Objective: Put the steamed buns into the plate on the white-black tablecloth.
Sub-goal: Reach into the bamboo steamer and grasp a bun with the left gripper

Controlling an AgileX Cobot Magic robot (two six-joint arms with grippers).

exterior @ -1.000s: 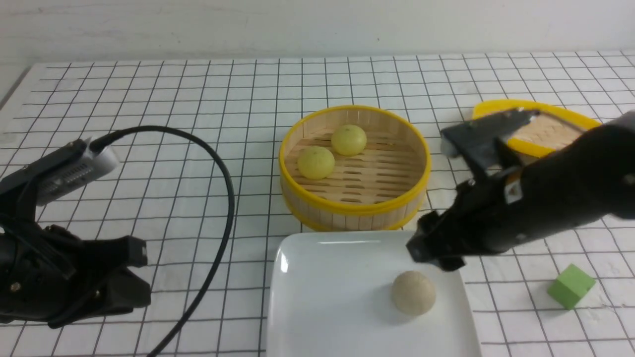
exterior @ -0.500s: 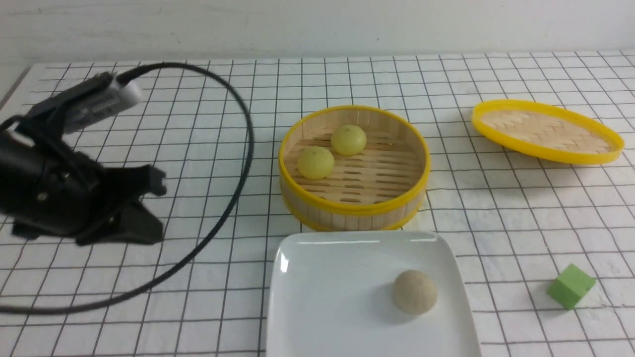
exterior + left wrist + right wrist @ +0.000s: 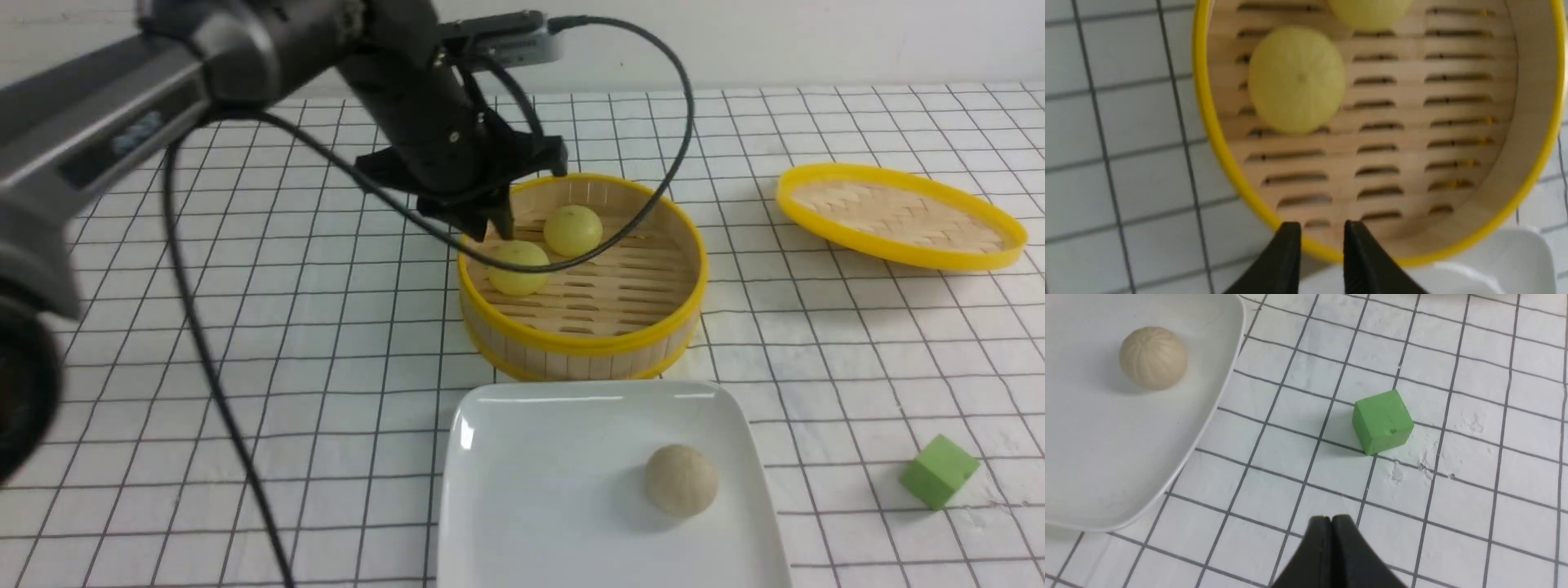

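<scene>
Left gripper [image 3: 1322,234], jaws slightly parted and empty, hangs above the basket [image 3: 584,343] rim. Pale yellow bun [image 3: 519,267], round and faintly pleated, sits inside, just ahead. Right gripper [image 3: 1332,526] closed, empty.

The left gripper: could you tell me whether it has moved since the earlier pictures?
Yes. The left gripper moved rightward and away, to the steamer basket.

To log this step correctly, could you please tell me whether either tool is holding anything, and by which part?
Nothing is held: the left tool is open and empty, and the right tool is shut on nothing.
</scene>
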